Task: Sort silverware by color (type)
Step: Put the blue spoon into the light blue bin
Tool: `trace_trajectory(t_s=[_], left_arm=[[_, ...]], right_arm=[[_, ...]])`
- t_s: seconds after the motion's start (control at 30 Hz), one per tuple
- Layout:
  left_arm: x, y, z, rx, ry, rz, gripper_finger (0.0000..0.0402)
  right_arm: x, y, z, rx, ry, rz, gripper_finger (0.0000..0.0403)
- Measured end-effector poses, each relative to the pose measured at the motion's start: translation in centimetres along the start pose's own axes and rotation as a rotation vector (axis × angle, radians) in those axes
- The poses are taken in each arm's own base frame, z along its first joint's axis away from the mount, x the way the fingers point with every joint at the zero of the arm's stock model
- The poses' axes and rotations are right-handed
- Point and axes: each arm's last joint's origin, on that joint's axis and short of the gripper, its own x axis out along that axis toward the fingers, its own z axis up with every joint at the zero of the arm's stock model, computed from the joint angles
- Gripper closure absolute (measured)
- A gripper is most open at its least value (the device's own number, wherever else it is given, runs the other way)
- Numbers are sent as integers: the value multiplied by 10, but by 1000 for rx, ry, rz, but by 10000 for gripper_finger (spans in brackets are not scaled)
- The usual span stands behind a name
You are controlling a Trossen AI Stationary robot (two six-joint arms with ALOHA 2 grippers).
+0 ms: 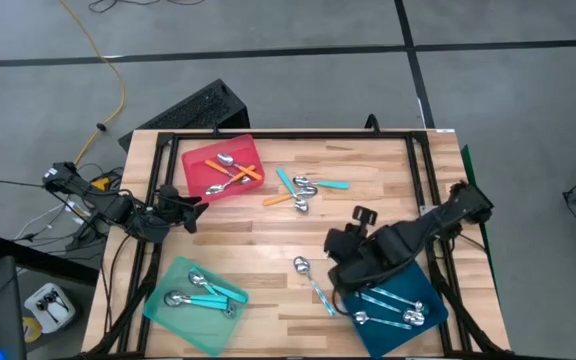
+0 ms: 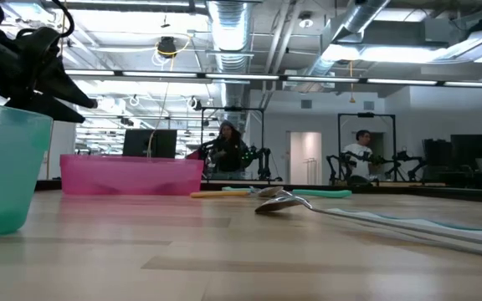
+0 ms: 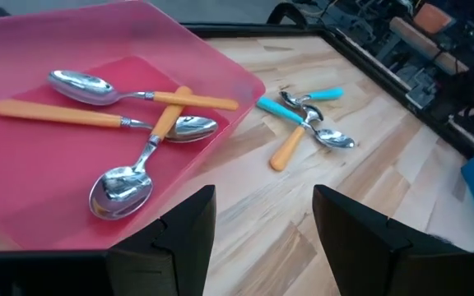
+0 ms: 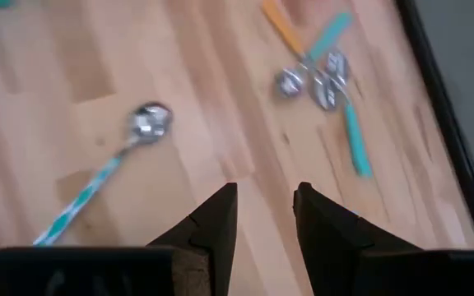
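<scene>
Loose spoons: a small cluster (image 1: 303,190) of orange- and turquoise-handled spoons is seen crossed and touching at mid-table, just beside the red tray (image 1: 196,165); one pale blue patterned spoon (image 1: 313,282) lies alone on bare wood between the mint-green tray (image 1: 163,300) and the dark-blue tray (image 1: 438,325).
Sorted so far: orange-handled spoons are seen in the red tray, turquoise in the mint-green, pale patterned in the dark-blue.
Left gripper (image 3: 262,238): held empty with fingers apart, just off the red tray's near corner, facing the cluster.
Right gripper (image 4: 266,218): empty, fingers parted by a narrow gap, hovering over bare wood near the lone patterned spoon.
Handling, judged: each spoon is taken to be light and rigid; the polished bowl is likely slippery and rounded, so a poor place to pinch.
Grasp point, judged: the thin handle near its middle is preferred, pinched across its width.
Risk, judged: in the cluster, overlapped handles may be dragged or lifted together.
</scene>
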Motion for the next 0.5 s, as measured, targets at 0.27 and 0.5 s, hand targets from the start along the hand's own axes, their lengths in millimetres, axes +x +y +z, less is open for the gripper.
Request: trace_trajectory(t_s=[0.27,0.5], left_arm=[[0,-1,-2,0,62,-28,212],[0,-4,0,-93,45,-47,212]], right_arm=[[55,24,-34,73,19,-106,264],[84,56,-24,-21,-148,159,275]])
